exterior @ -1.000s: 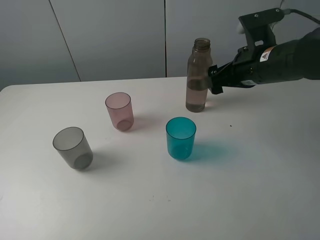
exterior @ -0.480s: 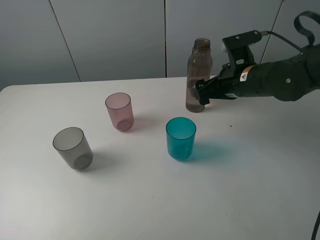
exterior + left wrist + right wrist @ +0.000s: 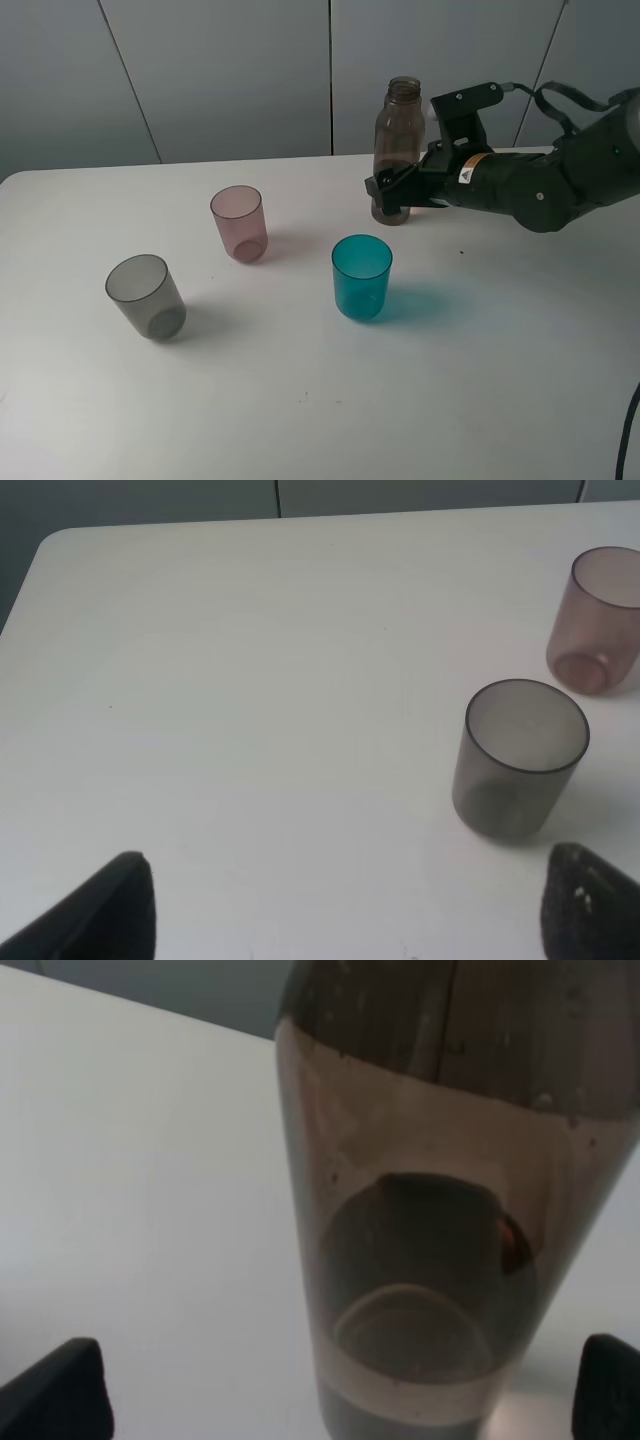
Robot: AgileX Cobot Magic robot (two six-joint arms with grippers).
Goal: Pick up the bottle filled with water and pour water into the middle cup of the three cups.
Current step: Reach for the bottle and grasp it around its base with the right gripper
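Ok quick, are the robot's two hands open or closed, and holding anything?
Left gripper: open, holding nothing.
Right gripper: open, jaws either side of the bottle, not gripping it.

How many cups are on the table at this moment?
3. The grey cup stands front left, the pink cup behind it toward the middle, and the teal cup to the right, in front of the bottle. None seems hidden.

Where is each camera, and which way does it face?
Exterior high: above the table, looking down on bottle, pink cup, grey cup, teal cup, right gripper.
Left wrist: faces grey and pink cups; left gripper fingertips show.
Right wrist: faces the bottle closely, between its own fingertips.
Shared with exterior: bottle; grey and pink cups.
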